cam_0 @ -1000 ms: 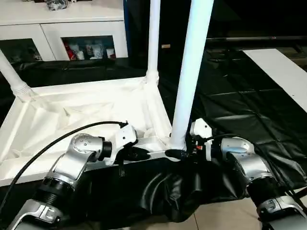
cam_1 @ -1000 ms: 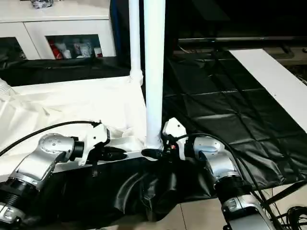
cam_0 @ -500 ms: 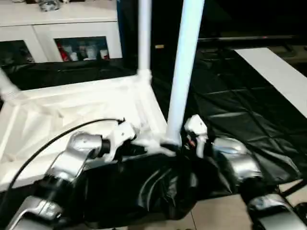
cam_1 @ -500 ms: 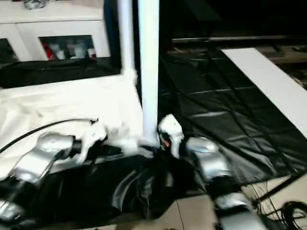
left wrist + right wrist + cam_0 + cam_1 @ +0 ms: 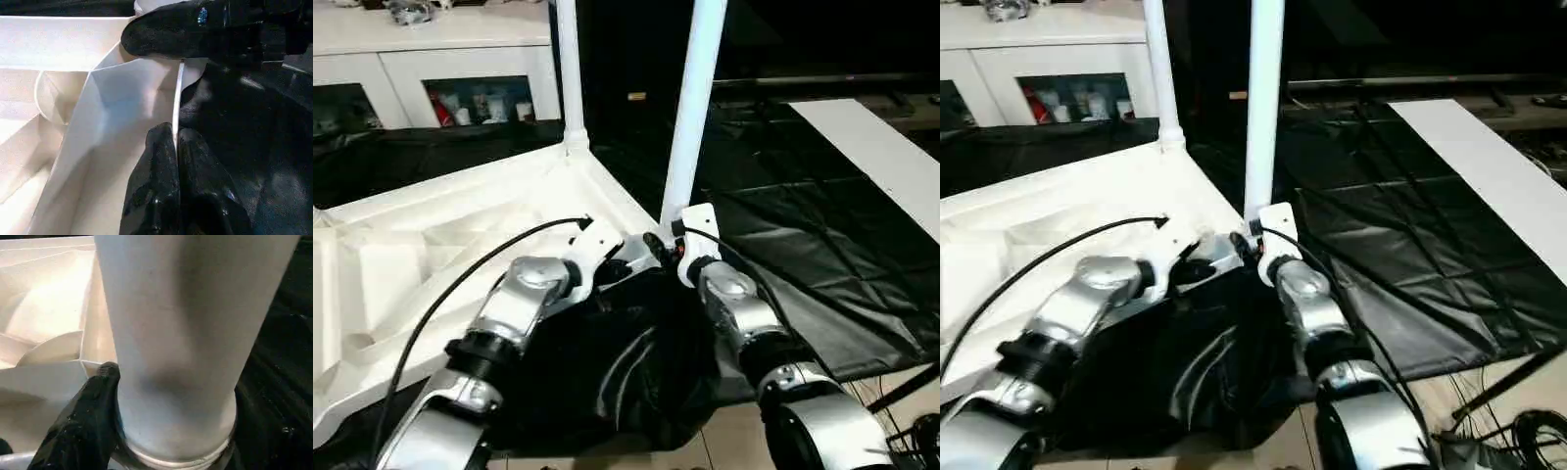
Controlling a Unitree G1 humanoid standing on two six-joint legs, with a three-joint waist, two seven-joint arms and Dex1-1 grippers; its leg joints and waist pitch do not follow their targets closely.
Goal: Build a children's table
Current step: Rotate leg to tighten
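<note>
Here, the children's table (image 5: 460, 225) lies upside down on the big table's black sheet (image 5: 822, 245), its rimmed top flat and two white legs standing upright from the corner sockets on the robot's right side. The near leg (image 5: 690, 117) rises from the corner closest to the robot; the far leg (image 5: 570, 73) stands at the corner beyond it, toward the white cabinet (image 5: 440, 59).

The right gripper (image 5: 658, 243) is at the foot of the near leg, its jaws standing wide around the leg's base; in the right wrist view one black finger (image 5: 83, 421) presses against the leg just above the socket collar, which reads as a grip on the leg rather than empty open jaws. The left gripper (image 5: 176, 142) is pinched shut on the thin rim of the tabletop (image 5: 177, 98), just beside that same corner, steadying the top (the other arm's black finger crosses the far side of the corner in the left wrist view).

The relation that matters next: the leg's long axis runs straight up from the socket, almost square to the top, and the right gripper reaches it level from the robot's side, low on the shaft. Judging from this, the step in hand is seating or twisting this leg home, and any push should run down along that upright axis while the left gripper holds the rim against it. The right arm is the one on the leg.
</note>
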